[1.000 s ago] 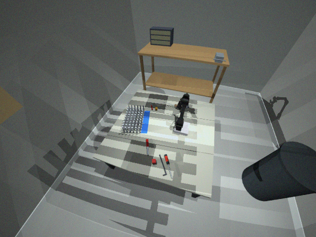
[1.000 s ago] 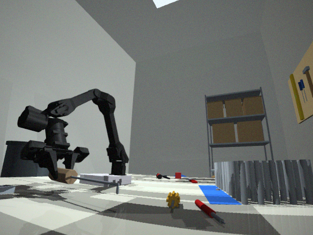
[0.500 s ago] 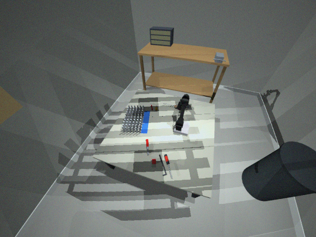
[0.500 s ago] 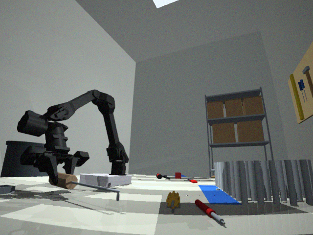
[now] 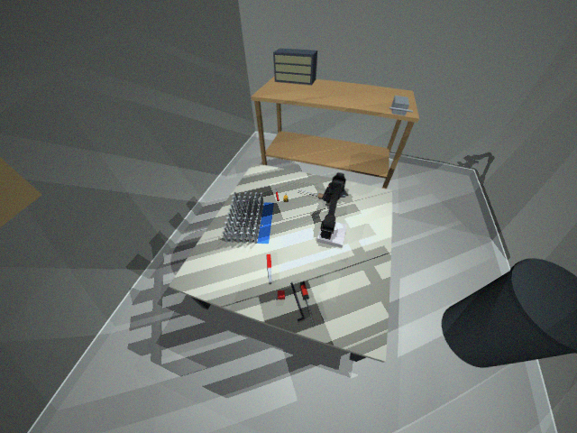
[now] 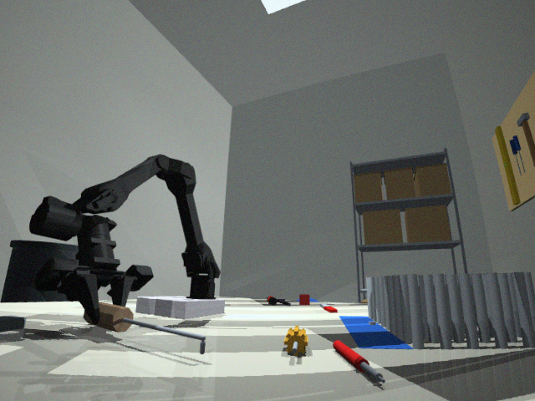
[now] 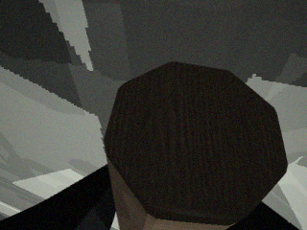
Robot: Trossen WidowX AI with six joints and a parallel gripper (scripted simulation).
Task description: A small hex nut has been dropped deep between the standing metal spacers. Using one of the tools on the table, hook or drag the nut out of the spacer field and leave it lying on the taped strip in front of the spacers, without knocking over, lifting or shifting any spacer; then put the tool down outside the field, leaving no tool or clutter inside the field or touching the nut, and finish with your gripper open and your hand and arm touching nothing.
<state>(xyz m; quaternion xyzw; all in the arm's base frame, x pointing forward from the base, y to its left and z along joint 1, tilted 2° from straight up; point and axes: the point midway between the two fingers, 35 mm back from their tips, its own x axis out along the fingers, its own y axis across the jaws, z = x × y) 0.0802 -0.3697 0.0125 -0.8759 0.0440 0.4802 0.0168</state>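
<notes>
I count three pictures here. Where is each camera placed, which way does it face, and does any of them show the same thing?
Top: high above one corner, looking down on the table, the spacers, the blue strip and the whole arm.
Exterior: low at table height, facing across it; arm at left, gripper shut on the hook tool's wooden handle, spacers at right.
Wrist: on the hand, looking down along the fingers; the handle's butt end fills the frame.
Shared: exterior and wrist both show the gripped handle.
</notes>
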